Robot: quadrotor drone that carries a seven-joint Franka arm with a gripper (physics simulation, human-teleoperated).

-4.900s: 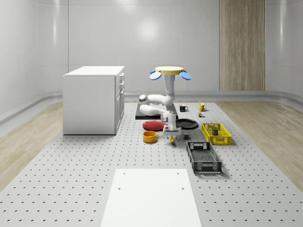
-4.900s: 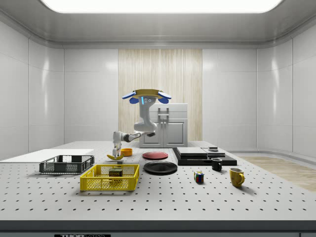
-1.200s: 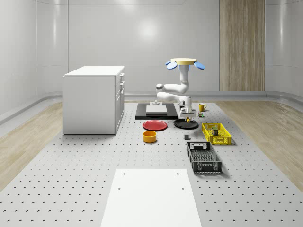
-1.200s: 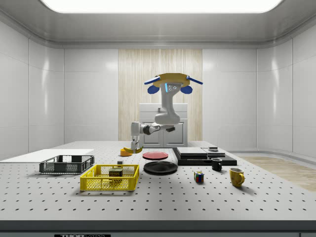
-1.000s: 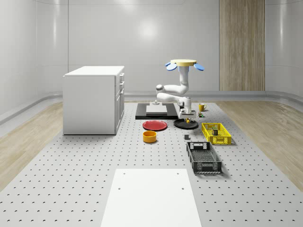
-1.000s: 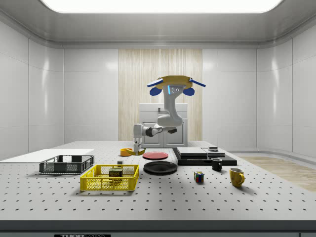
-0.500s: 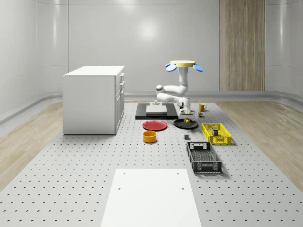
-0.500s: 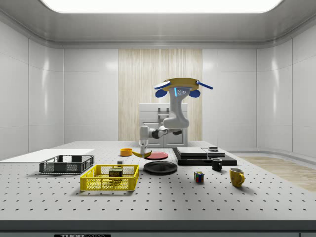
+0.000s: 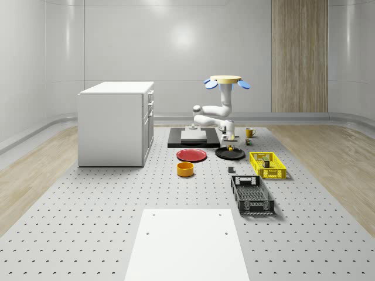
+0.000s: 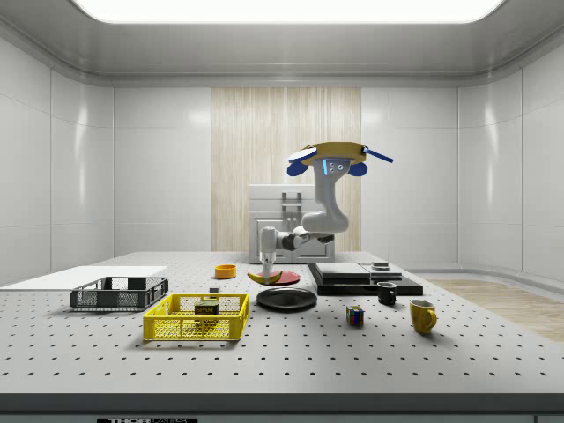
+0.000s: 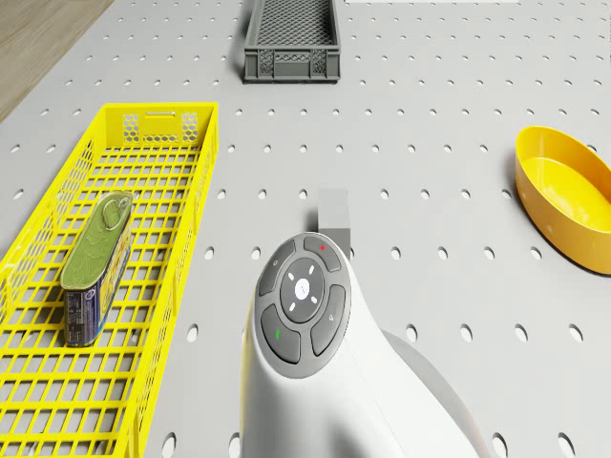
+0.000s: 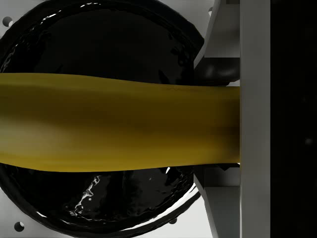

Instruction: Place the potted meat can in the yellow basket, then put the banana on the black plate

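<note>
The drone [image 9: 224, 80] hovers over the table near the black slab, its arm reaching down. My gripper [image 10: 267, 263] is shut on the banana [image 10: 264, 278], which hangs a little above the black plate [image 10: 286, 299]. In the wrist view the banana [image 12: 119, 121] runs between the two fingers [image 12: 253, 119], with the glossy black plate [image 12: 99, 39] right beneath it. The potted meat can [image 11: 95, 267] stands upright in the yellow basket [image 11: 205, 191]. In the whole-scene view the banana [image 9: 232, 148] is just over the black plate [image 9: 222, 154], left of the yellow basket [image 9: 268, 164].
A red plate [image 9: 191, 155] and an orange bowl [image 9: 185, 168] lie beside the black plate. A dark crate [image 9: 252, 194] stands near the basket, with a small grey block [image 11: 334, 208] between them. A white cabinet [image 9: 116, 123], black slab [image 9: 193, 137], mugs [image 10: 423, 315] and a cube [image 10: 354, 316] stand around.
Drone and arm have shifted toward the side view's right, carrying the banana from beside the orange bowl to over the black plate. The grip has not changed.
</note>
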